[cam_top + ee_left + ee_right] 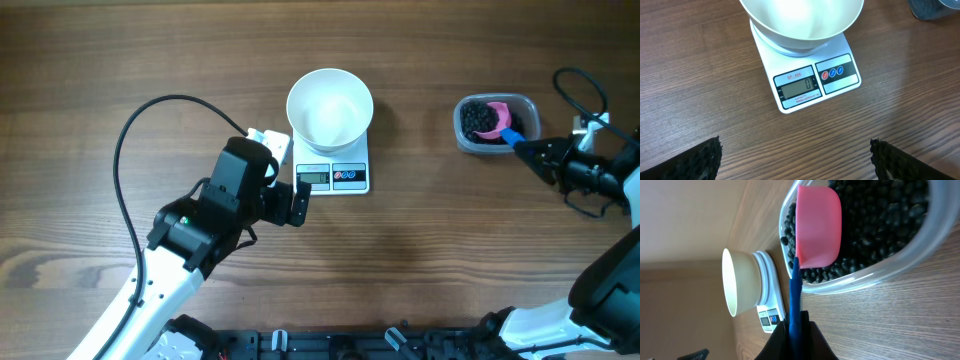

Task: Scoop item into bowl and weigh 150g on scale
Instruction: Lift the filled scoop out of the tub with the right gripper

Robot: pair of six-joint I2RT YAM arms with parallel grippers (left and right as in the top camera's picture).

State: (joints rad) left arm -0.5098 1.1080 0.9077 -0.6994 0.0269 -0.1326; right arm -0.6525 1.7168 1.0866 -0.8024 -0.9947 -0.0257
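The white bowl [330,107] [802,22] [740,282] stands empty on the small white scale [345,177] [812,82] [771,300], whose display reads 0. My left gripper [298,205] [796,160] hovers open just in front of the scale with nothing between its fingers. At the right, black beads [478,122] [880,225] fill a clear plastic tub [497,125] [875,280]. My right gripper [535,155] [796,335] is shut on the blue handle [795,295] of a pink scoop [510,118] [818,227], whose cup sits in the tub over the beads.
A black cable [135,130] loops across the wooden table left of the left arm. Another cable [580,85] curls near the right arm at the right edge. A small white part [272,143] of the left arm shows beside the scale's left side.
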